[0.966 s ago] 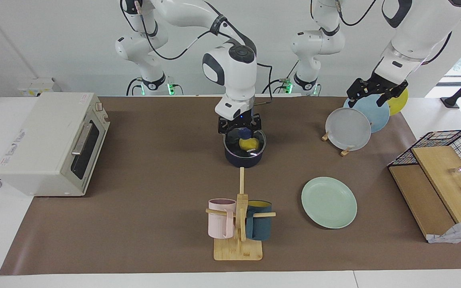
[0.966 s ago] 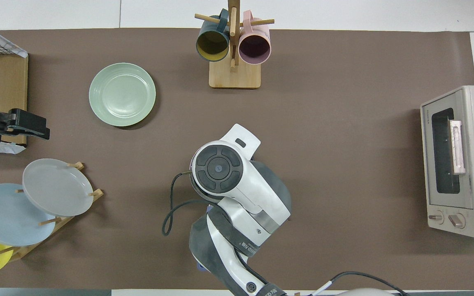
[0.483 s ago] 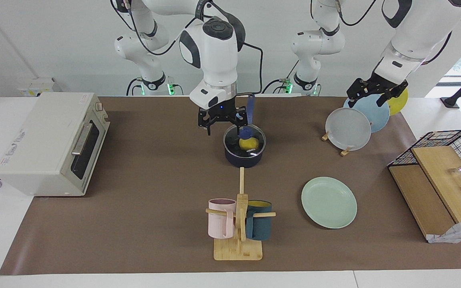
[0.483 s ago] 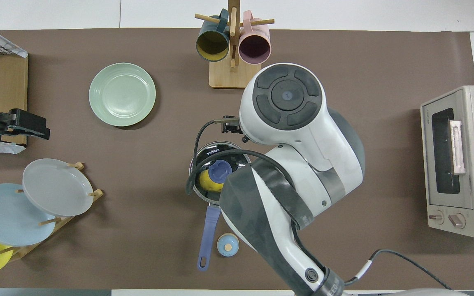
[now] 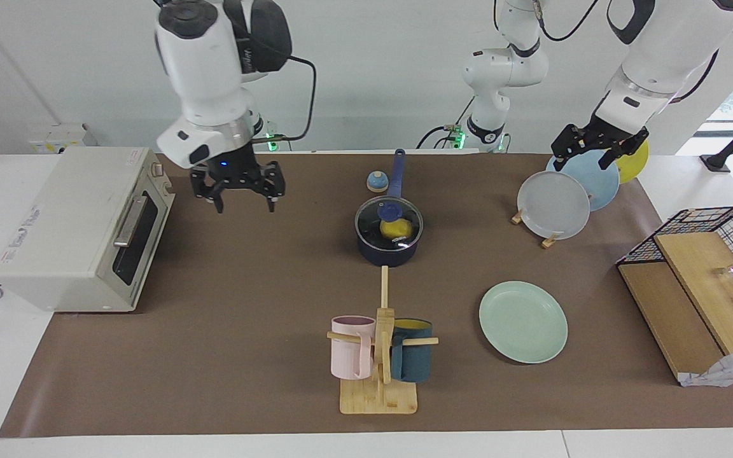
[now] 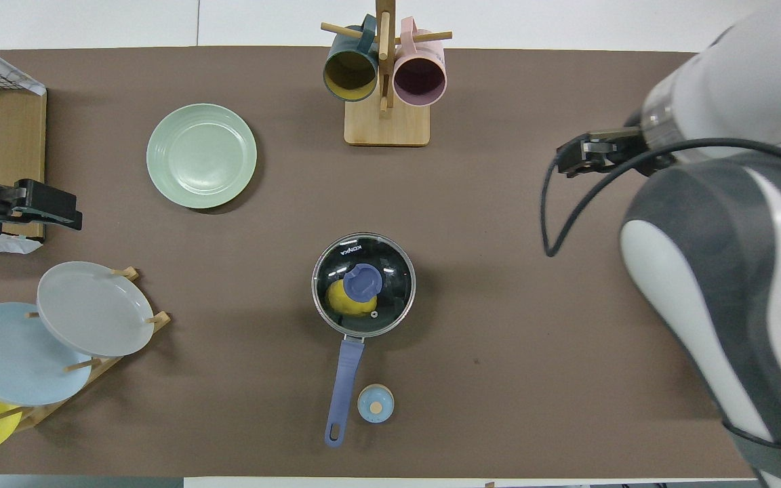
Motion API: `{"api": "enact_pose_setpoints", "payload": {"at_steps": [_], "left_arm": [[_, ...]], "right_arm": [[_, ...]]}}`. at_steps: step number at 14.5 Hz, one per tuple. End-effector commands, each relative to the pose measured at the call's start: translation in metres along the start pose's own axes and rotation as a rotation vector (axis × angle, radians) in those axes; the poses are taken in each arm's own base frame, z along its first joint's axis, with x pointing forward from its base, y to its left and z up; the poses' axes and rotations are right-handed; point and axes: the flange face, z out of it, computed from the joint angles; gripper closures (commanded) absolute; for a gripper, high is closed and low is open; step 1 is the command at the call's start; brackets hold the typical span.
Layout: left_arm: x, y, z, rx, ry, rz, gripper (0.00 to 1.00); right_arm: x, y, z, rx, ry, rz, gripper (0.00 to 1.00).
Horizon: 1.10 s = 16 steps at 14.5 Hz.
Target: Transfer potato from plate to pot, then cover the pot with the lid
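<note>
The dark navy pot (image 5: 387,253) stands mid-table with its blue handle (image 5: 397,170) pointing toward the robots. The clear glass lid (image 5: 371,224) with the blue knob sits on the pot (image 6: 363,331). The yellow potato (image 5: 397,229) lies inside and shows through the lid (image 6: 390,271) in the overhead view (image 6: 343,303). The mint-green plate (image 5: 523,322) is bare, farther from the robots, toward the left arm's end. My right gripper (image 5: 244,198) is open and empty, raised over the mat beside the toaster oven. My left gripper (image 5: 583,159) waits open over the plate rack.
A small blue-topped bell (image 5: 376,182) sits beside the pot handle. A mug tree (image 5: 379,356) with pink and teal mugs stands at the table's edge farthest from the robots. A toaster oven (image 5: 80,226) is at the right arm's end. A rack of upright plates (image 5: 554,203) and a wire basket (image 5: 716,254) are at the left arm's end.
My right gripper let go of the lid's knob, rose and swung away from the pot toward the toaster oven. The lid stays on the pot. The left arm has not moved.
</note>
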Motion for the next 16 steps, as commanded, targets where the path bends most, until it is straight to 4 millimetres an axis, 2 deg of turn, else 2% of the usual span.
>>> {"api": "enact_pose_setpoints", "payload": {"at_steps": [1, 4, 6, 8, 11, 15, 16], "left_arm": [[-0.006, -0.003, -0.002, -0.008, -0.005, -0.004, 0.00], [-0.006, -0.003, -0.002, -0.008, -0.005, -0.004, 0.00], [-0.006, -0.003, -0.004, -0.009, -0.002, -0.004, 0.00], [-0.006, -0.003, -0.002, -0.008, -0.005, -0.004, 0.00], [-0.006, -0.003, -0.002, -0.008, -0.005, -0.004, 0.00], [-0.006, -0.003, -0.002, -0.008, -0.005, -0.004, 0.00], [-0.006, -0.003, -0.004, -0.009, -0.002, -0.004, 0.00]], "right_arm": [[-0.008, 0.045, 0.001, -0.015, -0.059, 0.013, 0.00], [-0.027, 0.076, 0.005, -0.083, -0.132, -0.027, 0.00], [-0.039, 0.098, 0.019, -0.082, -0.133, -0.036, 0.00], [-0.036, 0.102, 0.016, -0.079, -0.090, -0.057, 0.00], [-0.025, 0.108, 0.024, -0.088, -0.104, -0.050, 0.00], [-0.028, 0.121, 0.024, -0.080, -0.106, -0.024, 0.00], [-0.029, 0.123, 0.029, -0.080, -0.120, -0.021, 0.00]]}}
